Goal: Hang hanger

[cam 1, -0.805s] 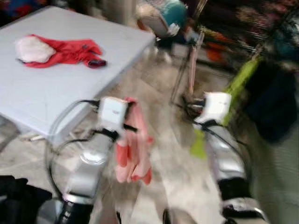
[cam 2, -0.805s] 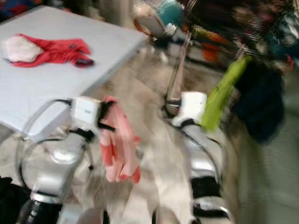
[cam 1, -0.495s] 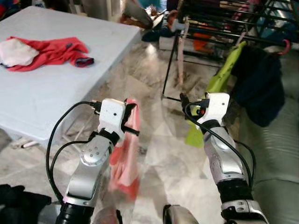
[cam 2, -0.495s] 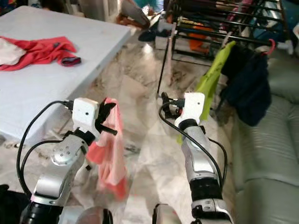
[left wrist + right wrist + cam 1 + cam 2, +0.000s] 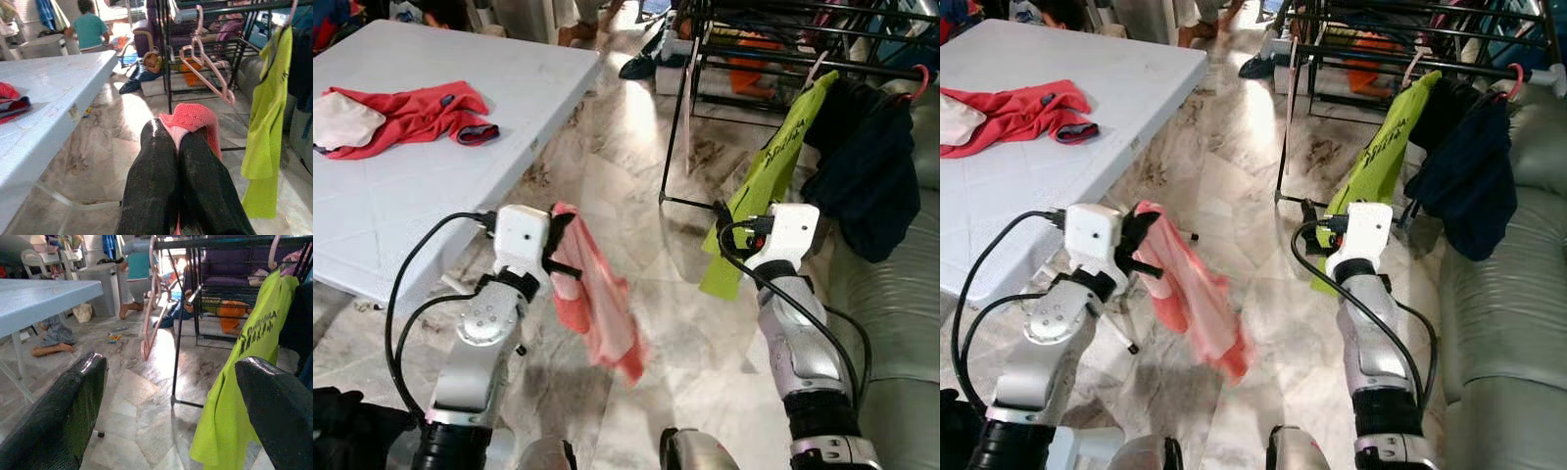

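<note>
Carrying step, judged from the pictures: garment in grip, rack not yet reached, nothing of it hung.

Left end effector (image 5: 178,147) raised in front of the body, its two black fingers (image 5: 154,171) pressed together and clamped on a pink garment (image 5: 597,304), which dangles over the marble floor (image 5: 636,127). Whether a hanger sits inside the cloth cannot be told.

Right end effector (image 5: 171,396) held forward at about the same height, fingers spread wide apart, gripping nothing, pointed toward the black clothes rack (image 5: 680,108).

On the rack: a lime-green shirt (image 5: 769,171) just beyond the right end effector, a dark navy garment (image 5: 867,171) beside it, and bare pink hangers (image 5: 208,68) hooked on the rail.

To the left, a white counter (image 5: 431,186) bearing a red garment (image 5: 416,113) and a pale cloth (image 5: 342,117), well apart from both arms. A grey sofa (image 5: 901,304) at far right. A person in a teal top (image 5: 89,30) in the background.

Next move, as a judgement: close in on the rack, lift the left arm toward the rail, and find a free stretch beside the green shirt; the open right end effector free to steady the load.
</note>
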Controlling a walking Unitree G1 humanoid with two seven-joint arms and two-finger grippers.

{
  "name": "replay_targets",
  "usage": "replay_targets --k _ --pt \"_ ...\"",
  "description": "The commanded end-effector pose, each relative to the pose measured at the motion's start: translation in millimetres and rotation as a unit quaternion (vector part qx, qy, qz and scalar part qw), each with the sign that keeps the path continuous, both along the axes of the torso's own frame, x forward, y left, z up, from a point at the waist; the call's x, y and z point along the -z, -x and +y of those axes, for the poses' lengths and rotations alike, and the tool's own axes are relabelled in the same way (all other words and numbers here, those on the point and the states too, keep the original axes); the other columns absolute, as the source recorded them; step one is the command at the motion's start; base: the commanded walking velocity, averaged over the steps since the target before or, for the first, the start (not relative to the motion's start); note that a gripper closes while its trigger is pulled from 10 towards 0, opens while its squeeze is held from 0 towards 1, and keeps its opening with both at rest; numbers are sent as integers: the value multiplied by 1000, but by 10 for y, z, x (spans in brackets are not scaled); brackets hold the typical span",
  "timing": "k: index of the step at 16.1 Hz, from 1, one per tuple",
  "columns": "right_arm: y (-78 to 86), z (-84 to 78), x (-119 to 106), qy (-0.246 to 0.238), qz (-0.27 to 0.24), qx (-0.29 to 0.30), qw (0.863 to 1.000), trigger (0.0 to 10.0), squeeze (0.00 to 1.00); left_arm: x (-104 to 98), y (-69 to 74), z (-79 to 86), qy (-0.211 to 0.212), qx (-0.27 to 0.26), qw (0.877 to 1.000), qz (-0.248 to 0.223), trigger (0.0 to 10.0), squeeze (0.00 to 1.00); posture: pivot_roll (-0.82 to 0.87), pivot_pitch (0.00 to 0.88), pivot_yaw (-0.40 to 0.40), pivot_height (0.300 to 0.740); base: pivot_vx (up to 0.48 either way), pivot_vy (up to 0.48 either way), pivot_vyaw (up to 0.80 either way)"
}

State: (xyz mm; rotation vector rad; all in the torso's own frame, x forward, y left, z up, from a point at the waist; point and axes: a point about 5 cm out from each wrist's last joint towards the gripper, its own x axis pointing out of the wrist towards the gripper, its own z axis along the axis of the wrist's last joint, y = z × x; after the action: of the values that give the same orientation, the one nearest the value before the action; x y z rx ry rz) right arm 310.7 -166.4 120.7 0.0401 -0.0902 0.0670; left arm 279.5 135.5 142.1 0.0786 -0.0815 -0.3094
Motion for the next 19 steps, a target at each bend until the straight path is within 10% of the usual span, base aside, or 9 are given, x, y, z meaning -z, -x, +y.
replay_targets --k 1,19 --pt "-27 43 -66 4 -9 -11 1000 10000 0 -79 -38 -1 5 -2 1000 -18 10000 0 -9 72 34 740 352 315 -513" --pt "-138 183 -212 54 -32 -39 997 10000 0 -350 -74 -247 -2 59 996 -65 10000 0 4 70 9 740 427 50 0"
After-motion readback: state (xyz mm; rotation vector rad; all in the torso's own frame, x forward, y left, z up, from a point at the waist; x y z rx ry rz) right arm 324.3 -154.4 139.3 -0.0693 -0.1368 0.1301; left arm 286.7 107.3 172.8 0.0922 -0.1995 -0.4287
